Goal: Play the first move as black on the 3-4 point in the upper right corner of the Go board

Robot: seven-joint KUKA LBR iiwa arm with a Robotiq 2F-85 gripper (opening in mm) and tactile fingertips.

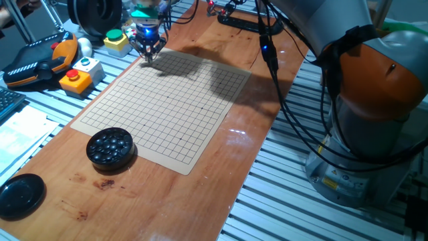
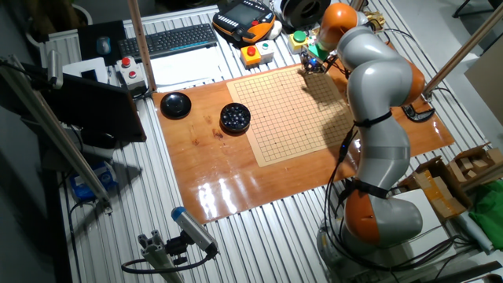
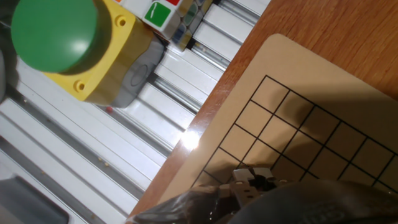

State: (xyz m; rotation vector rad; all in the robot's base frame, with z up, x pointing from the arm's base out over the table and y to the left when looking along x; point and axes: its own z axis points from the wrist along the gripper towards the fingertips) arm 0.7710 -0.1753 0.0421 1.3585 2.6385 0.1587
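- Gripper (image 1: pixel 147 56) hung low over the upper right corner (image 3: pixel 273 46) of the Go board (image 1: pixel 167 107), fingertips just above the grid.
- Fingers were clenched; black stone not made out between them.
- Bowl of stones (image 1: pixel 110 146) sat at the opposite board edge, lid (image 1: pixel 20 195) nearby.
- Green button box (image 3: pixel 74 43) stood just beyond the corner.

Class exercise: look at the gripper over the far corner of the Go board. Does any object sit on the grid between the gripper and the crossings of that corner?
Nothing visible does. The gripper hangs just above the board's corner, and the grid lines there are bare in the hand view. The bowl of black stones sits at the opposite end, and the green push-button box stands off the board.
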